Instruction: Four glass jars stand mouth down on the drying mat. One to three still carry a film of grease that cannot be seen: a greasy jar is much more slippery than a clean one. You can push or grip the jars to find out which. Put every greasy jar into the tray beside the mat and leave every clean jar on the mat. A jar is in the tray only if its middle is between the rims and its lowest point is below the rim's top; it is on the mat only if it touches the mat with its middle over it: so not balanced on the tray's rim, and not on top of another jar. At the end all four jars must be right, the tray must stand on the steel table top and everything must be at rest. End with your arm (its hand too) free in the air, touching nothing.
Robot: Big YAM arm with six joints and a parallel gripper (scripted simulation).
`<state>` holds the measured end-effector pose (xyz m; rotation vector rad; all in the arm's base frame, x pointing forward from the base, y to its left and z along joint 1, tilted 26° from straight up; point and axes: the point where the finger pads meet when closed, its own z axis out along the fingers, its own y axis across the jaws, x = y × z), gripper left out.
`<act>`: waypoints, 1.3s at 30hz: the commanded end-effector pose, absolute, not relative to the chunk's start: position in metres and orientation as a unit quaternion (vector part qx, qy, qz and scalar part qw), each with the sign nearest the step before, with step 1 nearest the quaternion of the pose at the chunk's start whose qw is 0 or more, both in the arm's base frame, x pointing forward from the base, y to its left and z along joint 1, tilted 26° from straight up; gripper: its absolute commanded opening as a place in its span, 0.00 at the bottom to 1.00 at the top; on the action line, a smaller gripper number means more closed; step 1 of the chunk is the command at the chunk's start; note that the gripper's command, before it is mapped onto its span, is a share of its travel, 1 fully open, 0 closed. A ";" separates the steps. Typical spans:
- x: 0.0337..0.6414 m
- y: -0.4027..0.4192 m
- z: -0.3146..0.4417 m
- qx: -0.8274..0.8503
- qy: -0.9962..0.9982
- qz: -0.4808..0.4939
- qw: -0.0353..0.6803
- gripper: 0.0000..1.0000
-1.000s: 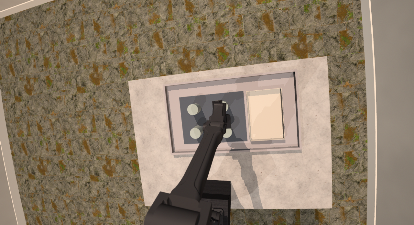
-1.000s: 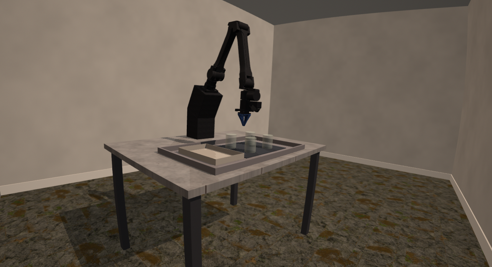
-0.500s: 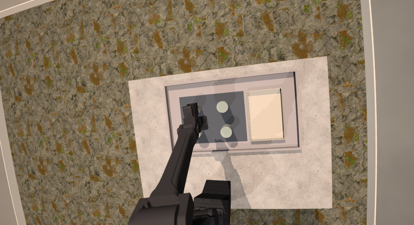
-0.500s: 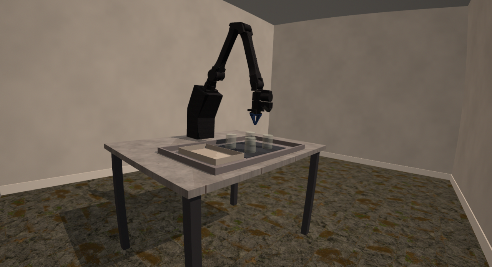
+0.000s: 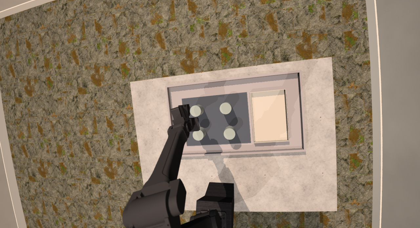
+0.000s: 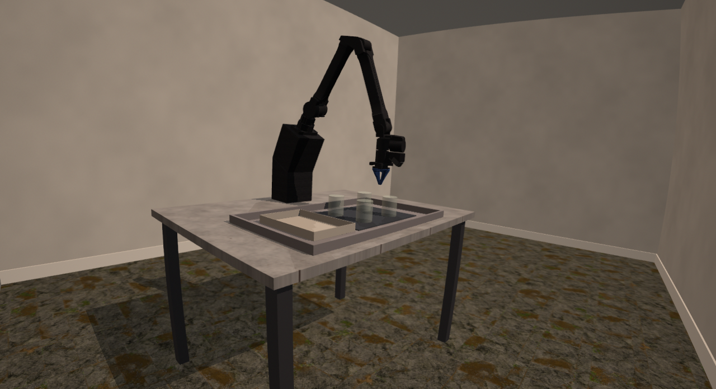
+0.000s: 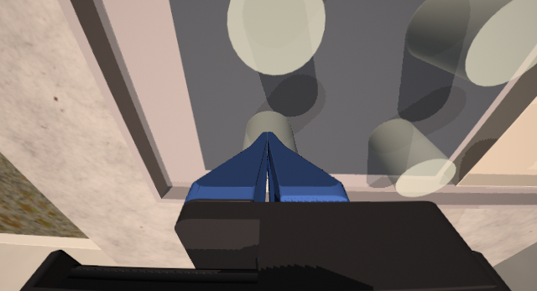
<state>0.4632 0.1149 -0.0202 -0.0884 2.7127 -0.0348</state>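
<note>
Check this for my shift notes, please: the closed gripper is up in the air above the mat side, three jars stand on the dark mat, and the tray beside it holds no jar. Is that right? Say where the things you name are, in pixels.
The jar count is wrong: four jars (image 5: 195, 110) (image 6: 364, 214) stand on the dark mat (image 5: 213, 121), as the top view shows. The rest stands.

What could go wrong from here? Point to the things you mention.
Closed gripper (image 5: 192, 116) (image 6: 380, 183) (image 7: 267, 139) hovers above the left pair of jars in the top view; lowering it off-line could knock one over.

The jars look alike, so a greasy one could be misjudged, or slip if gripped.

The right pair stands near the tray (image 5: 286, 116) (image 6: 334, 234) (image 7: 499, 181); a hard push that way might shove a slippery jar into its wall.
</note>
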 end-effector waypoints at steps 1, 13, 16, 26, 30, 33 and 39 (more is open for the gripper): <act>0.478 0.112 -0.024 -0.016 0.975 -0.010 0.223 0.00; 0.499 0.112 -0.067 -0.016 0.975 -0.010 0.223 0.00; 0.499 0.112 -0.067 -0.016 0.975 -0.010 0.223 0.00; 0.499 0.112 -0.067 -0.016 0.975 -0.010 0.223 0.00; 0.500 0.112 -0.067 -0.016 0.975 -0.010 0.223 0.00; 0.500 0.112 -0.067 -0.016 0.975 -0.010 0.223 0.00; 0.501 0.112 -0.066 -0.016 0.975 -0.010 0.223 0.00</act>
